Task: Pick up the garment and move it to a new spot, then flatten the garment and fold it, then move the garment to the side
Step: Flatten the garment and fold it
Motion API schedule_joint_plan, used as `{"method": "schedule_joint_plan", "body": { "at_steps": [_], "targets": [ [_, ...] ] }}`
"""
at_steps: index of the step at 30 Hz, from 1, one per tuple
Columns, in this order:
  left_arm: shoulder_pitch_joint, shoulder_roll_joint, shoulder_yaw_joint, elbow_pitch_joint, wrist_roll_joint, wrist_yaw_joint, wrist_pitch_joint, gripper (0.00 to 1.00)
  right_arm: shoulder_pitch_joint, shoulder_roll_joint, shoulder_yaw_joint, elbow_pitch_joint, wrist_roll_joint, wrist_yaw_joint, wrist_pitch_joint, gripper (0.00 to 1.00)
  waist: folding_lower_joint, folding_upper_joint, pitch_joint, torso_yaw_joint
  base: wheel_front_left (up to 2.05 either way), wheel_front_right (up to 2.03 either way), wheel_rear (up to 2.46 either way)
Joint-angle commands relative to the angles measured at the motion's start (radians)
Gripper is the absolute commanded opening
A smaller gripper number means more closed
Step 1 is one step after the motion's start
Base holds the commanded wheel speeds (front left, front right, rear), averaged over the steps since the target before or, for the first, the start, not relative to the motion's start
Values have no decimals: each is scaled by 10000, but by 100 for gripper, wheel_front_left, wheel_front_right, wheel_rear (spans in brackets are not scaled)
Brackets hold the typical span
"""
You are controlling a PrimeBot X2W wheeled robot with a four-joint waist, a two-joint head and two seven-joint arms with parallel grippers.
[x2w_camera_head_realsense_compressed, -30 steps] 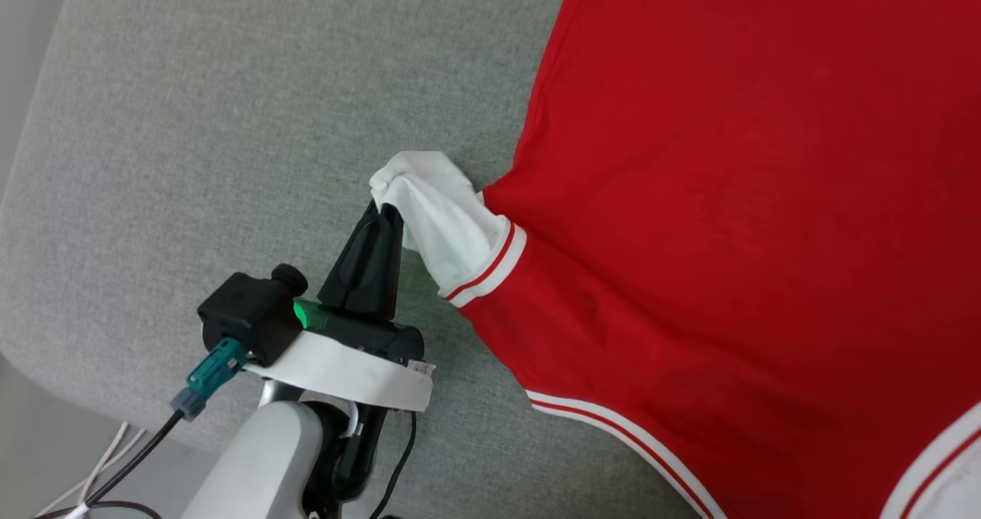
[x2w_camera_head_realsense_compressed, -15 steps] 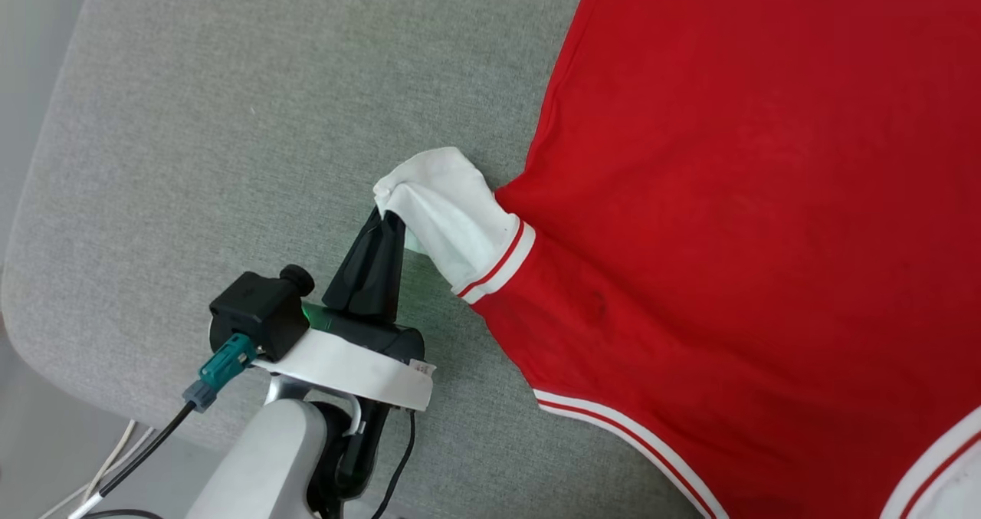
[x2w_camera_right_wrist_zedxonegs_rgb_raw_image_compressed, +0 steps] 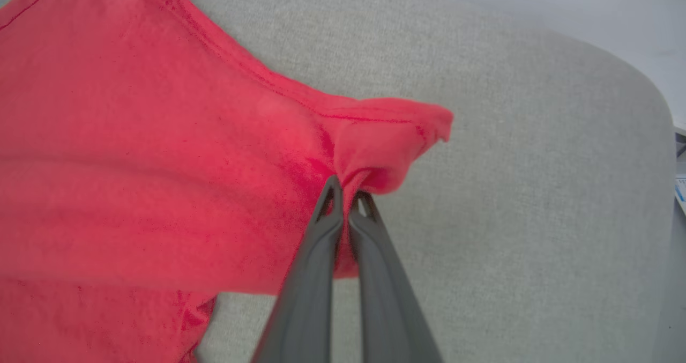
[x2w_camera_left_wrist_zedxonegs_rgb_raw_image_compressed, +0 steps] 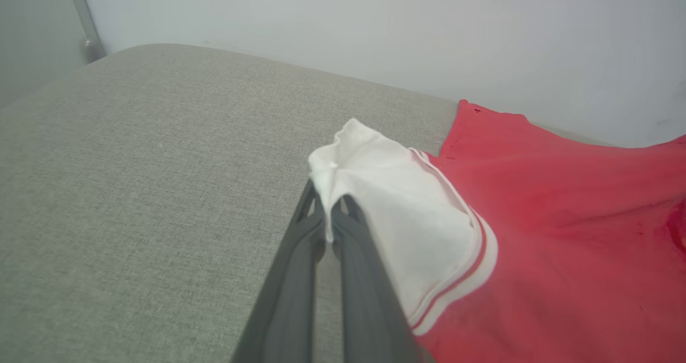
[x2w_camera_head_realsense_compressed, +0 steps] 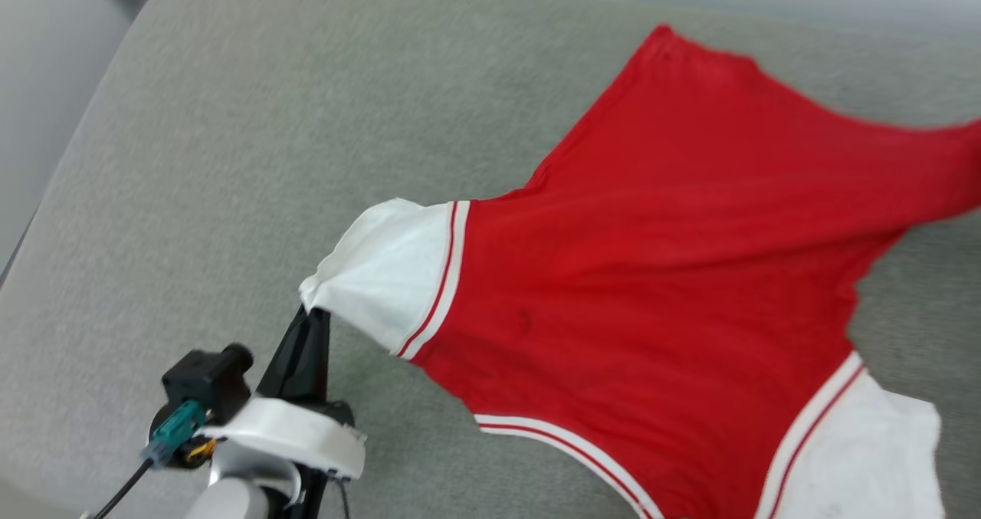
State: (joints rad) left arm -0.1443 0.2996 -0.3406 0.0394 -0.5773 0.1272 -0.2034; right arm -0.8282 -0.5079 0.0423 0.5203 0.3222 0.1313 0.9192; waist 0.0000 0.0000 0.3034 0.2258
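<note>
- The grey woven upholstered cushion (x2w_camera_head_realsense_compressed: 191, 159) runs under everything, with a pale plain wall (x2w_camera_left_wrist_zedxonegs_rgb_raw_image_compressed: 375, 25) behind it
- Low on the left, the left gripper (x2w_camera_head_realsense_compressed: 313, 313) with its two long dark fingers is pinched tight on the cuff end of the white left-hand sleeve (x2w_camera_head_realsense_compressed: 383, 270), and the cloth bunches right at the tips
- From that sleeve the bright red soft jersey shirt with white sleeves and striped trim (x2w_camera_head_realsense_compressed: 651, 274) spreads across the middle of the cushion; it is drawn taut between two held points and, by the look of it, partly off the fabric near the left grip
- At the lower right the other white sleeve (x2w_camera_head_realsense_compressed: 858, 458) lies loose on the cushion, and nothing holds it
- Over on the right, the right gripper (x2w_camera_right_wrist_zedxonegs_rgb_raw_image_compressed: 345, 189) is clamped hard on a gathered red corner of the hem (x2w_camera_right_wrist_zedxonegs_rgb_raw_image_compressed: 386, 135), with a little flap poking out past the tips
- As I read it, both grips needed for picking up and shifting are made, and the shirt hangs stretched between them; whether it has reached its new spot I cannot tell
- Flattening looks only begun, since the body is pulled into a skewed shape and is not lying square
- No fold is in the shirt, so folding is still to do, and so is moving it to the side
</note>
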Motion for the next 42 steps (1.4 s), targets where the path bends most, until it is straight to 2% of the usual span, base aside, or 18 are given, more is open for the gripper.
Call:
{"method": "schedule_joint_plan", "body": {
  "at_steps": [1, 5, 8, 11, 16, 17, 18, 19, 22, 25, 28, 29, 32, 35, 38, 42],
  "targets": [
    [270, 96, 114, -43, -79, 95, 54, 0, 643, -151, 150, -252, 157, -10, 110, 0, 0, 0, -954, -908, 0, 0, 0],
    [864, 368, 308, -198, -213, 347, 301, 0, 2484, -451, 143, -1247, 645, -10, 565, 0, 0, 0, -1635, -1476, 0, 0, 0],
    [1324, 540, 432, -257, -327, 519, 468, 0, 4176, -368, -151, -1990, 882, -10, 925, 0, 0, 0, -2071, -1856, 0, 0, 0],
    [1717, 610, 518, -167, -472, 605, 579, 0, 5886, -162, -547, -2584, 1016, -12, 1171, 0, 0, 0, -2387, -2147, 0, 0, 0],
    [2162, 710, 622, -73, -625, 741, 687, 0, 8162, 739, -1285, -3328, 1075, -10, 1314, 0, 0, 0, -2675, -2490, 0, 0, 0],
    [2224, 712, 626, -92, -652, 776, 713, 0, 8480, 968, -1421, -3401, 1089, -10, 1329, 13, 0, 0, -2686, -2550, 0, 0, 0],
    [2253, 729, 608, -103, -670, 779, 754, 0, 8738, 1191, -1553, -3477, 1137, -10, 1291, 44, 0, 0, -2693, -2594, 0, 0, 0],
    [2276, 742, 595, -124, -677, 796, 787, 0, 8919, 1338, -1655, -3618, 1091, -10, 1144, 100, 0, 0, -2699, -2633, 0, 0, 0],
    [2358, 801, 568, -169, -650, 829, 880, 0, 9274, 1753, -1929, -3994, 1048, -9, 672, 100, 0, 0, -2706, -2729, 0, 0, 0],
    [2385, 866, 585, -230, -654, 871, 934, 0, 9319, 1878, -2103, -4600, 1002, -9, -42, 100, 0, 0, -2709, -2806, 0, 0, 0],
    [2371, 901, 576, -297, -654, 914, 997, 0, 9043, 1933, -2257, -5246, 846, -9, -1375, 100, 0, 0, -2705, -2829, 0, 0, 0],
    [2331, 906, 564, -343, -644, 924, 1018, 0, 8760, 2017, -2357, -5541, 812, -9, -2354, 100, 0, 0, -2679, -2816, 0, 0, 0],
    [2163, 896, 503, -428, -599, 917, 1058, 0, 8341, 2109, -2334, -5697, 821, -9, -3776, 100, 0, 0, -2570, -2721, 0, 0, 0],
    [1923, 880, 445, -534, -577, 870, 1075, 0, 7789, 2124, -2135, -5515, 1049, -9, -4731, 100, 0, 0, -2300, -2555, 0, 0, 0],
    [1643, 865, 400, -575, -495, 830, 1026, 0, 7142, 2081, -1873, -5207, 1184, -9, -5162, 100, 0, 0, -1929, -2387, 0, 0, 0],
    [1062, 759, 256, -650, -380, 695, 949, 0, 5976, 1864, -1394, -4767, 1317, -9, -4574, 100, 0, 0, -1232, -2096, 0, 0, 0]
  ]
}}
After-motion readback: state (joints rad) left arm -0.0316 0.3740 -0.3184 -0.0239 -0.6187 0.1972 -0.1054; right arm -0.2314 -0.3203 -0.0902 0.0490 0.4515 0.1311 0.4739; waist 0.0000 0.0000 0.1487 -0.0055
